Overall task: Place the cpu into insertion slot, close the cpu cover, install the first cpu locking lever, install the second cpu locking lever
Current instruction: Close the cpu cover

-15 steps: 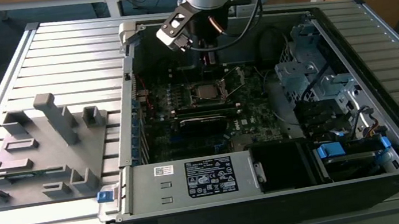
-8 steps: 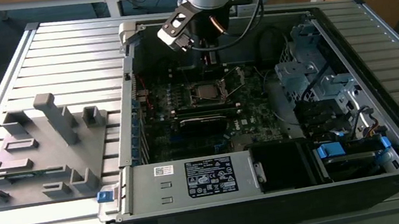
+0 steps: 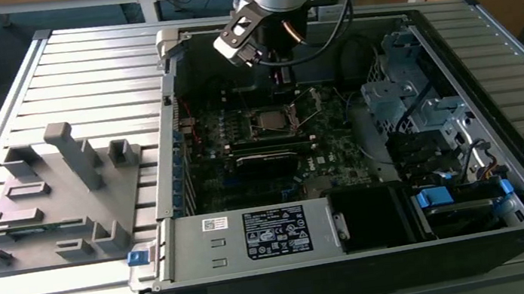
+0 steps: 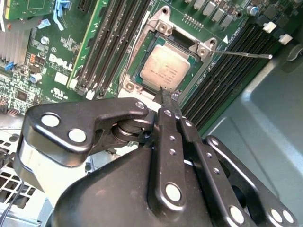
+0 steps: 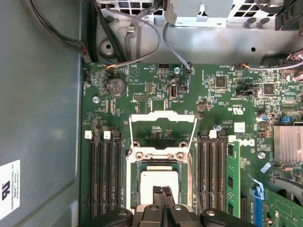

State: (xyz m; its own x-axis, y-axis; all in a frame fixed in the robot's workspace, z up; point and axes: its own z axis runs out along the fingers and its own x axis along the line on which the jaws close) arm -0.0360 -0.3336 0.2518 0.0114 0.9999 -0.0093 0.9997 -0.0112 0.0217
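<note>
The cpu (image 4: 164, 66) is lying in the insertion slot (image 4: 137, 54), with the cpu cover (image 5: 163, 115) standing open. The gripper (image 4: 165, 94) is hovering over the cpu's edge, fingertips pinched together, gripping nothing.

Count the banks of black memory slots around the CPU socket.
2. One bank lies between the insertion slot and the grey case wall; the other bank lies on the slot's opposite side, by the green memory module. The gripper covers one end of each.

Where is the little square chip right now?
The cpu lies in the insertion slot, between the long black memory slots, just past the gripper in the second wrist view.
</note>
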